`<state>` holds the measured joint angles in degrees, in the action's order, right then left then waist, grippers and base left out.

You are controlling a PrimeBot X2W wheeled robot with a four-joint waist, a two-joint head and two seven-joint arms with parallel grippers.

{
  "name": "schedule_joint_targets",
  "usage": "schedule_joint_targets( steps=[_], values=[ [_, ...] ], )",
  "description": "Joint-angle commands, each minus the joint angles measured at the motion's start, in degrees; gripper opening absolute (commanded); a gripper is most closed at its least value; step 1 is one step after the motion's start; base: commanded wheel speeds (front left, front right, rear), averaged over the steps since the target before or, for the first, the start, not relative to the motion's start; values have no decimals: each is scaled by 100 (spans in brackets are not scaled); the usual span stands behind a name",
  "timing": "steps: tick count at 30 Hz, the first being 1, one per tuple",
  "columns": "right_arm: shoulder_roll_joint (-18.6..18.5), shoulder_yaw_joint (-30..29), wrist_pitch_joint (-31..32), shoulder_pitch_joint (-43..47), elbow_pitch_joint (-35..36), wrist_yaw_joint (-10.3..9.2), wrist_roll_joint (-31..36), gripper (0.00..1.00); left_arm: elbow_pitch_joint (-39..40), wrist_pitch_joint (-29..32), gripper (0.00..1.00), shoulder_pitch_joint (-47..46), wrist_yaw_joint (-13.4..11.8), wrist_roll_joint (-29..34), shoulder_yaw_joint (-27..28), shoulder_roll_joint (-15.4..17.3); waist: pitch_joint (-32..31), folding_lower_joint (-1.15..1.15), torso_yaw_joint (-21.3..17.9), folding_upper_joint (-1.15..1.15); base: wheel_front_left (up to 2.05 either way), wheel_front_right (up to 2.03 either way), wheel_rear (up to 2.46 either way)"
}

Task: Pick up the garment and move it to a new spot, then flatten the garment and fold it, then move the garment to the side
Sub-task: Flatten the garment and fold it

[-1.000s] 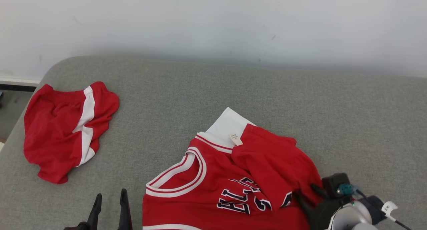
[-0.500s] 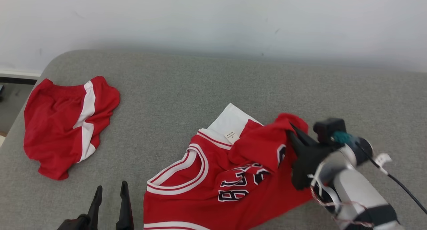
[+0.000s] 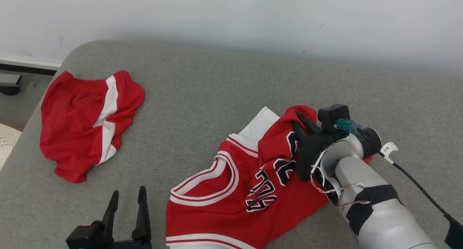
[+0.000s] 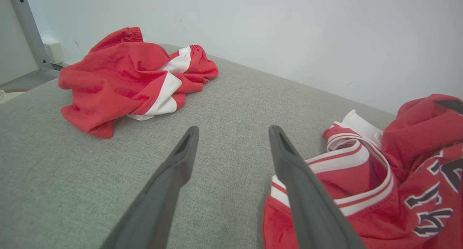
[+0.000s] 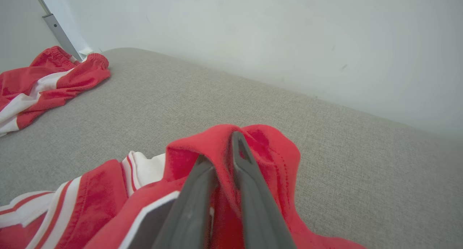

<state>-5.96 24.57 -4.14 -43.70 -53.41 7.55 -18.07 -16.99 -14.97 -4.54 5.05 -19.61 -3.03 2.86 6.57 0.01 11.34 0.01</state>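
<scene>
Between the right jaws sits a bunched fold of the red jersey [image 5: 269, 144], pinched tight. They are clenched on cloth, and that edge rides up off the grey surface [image 3: 217, 86]. The rest of the garment trails back and down from the tips, with neckline and lettering crumpled on the surface. This looks like the flattening step: the spreading-out, with the folding to come.

The next move calls for the right jaws to let go of the cloth. The left jaws stand released, wide apart and holding nothing, low over bare surface, with the jersey's striped trim just to their right.

Ahead and left of them lie red shorts [image 3: 83, 129], well apart from the jersey. Beyond the right jaws bare surface runs to the wall [image 3: 231, 14], so nothing seems to block a move that way.
</scene>
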Motion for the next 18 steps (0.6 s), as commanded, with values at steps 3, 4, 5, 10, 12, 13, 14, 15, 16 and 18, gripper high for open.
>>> schedule_joint_targets(
  steps=[3,4,5,10,12,13,14,15,16,18],
  values=[
    [72,19,-494,-90,-292,-13,-228,100,6,-16,100,68,1,30,88,3,-98,-1,-56,-1,0,0,0],
    [60,-20,-631,-107,-336,-13,-316,100,10,-16,100,103,6,46,111,2,-121,-1,-85,-1,0,0,0],
    [23,-36,-745,-125,-361,-13,-386,100,13,-16,100,130,10,58,139,2,-143,-1,-117,-1,0,0,0],
    [-224,-96,-1025,-15,-290,-13,-578,100,44,-16,100,199,35,87,201,2,-224,-1,-231,-1,0,0,0],
    [-375,-163,-1084,140,-179,-13,-608,100,52,-16,100,257,28,106,233,5,-268,-1,-283,-1,0,0,0],
    [-448,-219,-1104,223,-106,-13,-627,100,60,-16,100,269,30,113,246,3,-285,-1,-309,-1,0,0,0],
    [-513,-287,-1110,308,-17,-13,-645,100,76,-16,100,278,34,126,259,4,-306,-1,-339,-1,0,0,0],
    [-597,-399,-1117,377,134,-13,-632,100,91,-16,100,307,36,138,273,4,-325,-1,-366,-1,0,0,0],
    [-674,-520,-1116,495,310,-13,-588,100,93,-16,100,340,43,143,272,1,-338,-1,-380,-1,0,0,0],
    [-701,-738,-1110,834,632,-13,-535,100,105,-16,100,380,45,142,312,5,-370,-1,-428,-1,0,0,0]
  ],
)
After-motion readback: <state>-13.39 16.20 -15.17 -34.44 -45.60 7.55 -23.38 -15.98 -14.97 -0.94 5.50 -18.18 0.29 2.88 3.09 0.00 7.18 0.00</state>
